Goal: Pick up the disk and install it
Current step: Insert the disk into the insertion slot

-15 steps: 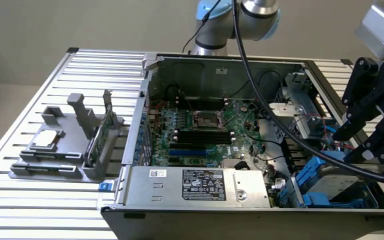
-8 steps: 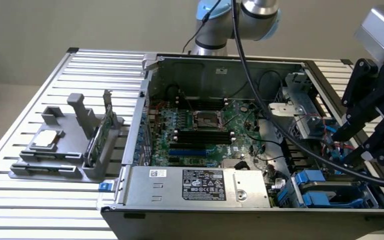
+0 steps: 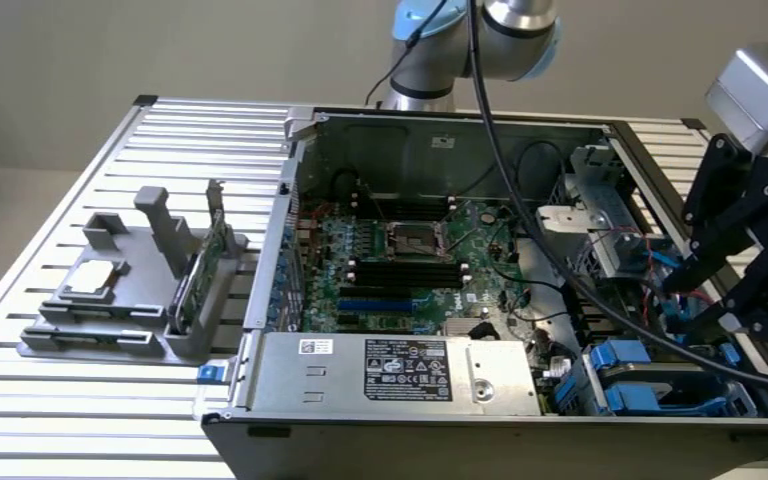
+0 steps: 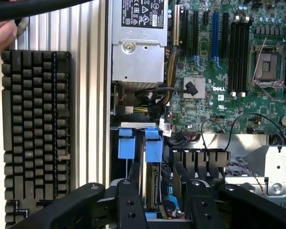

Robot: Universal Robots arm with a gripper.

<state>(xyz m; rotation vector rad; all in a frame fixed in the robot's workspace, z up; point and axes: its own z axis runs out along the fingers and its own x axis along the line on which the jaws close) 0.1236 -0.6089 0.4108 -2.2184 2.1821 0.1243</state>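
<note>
One disk (image 4: 152,188) on edge in drive bay (image 4: 133,125), blue rails (image 4: 126,145) showing. Pincer (image 4: 159,191) right over it, part open. Keep it square, press straight, don't force.

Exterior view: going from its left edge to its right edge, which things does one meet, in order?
Processor chip on the grey holder → green circuit card standing upright → motherboard inside the open computer case → gripper.
</note>
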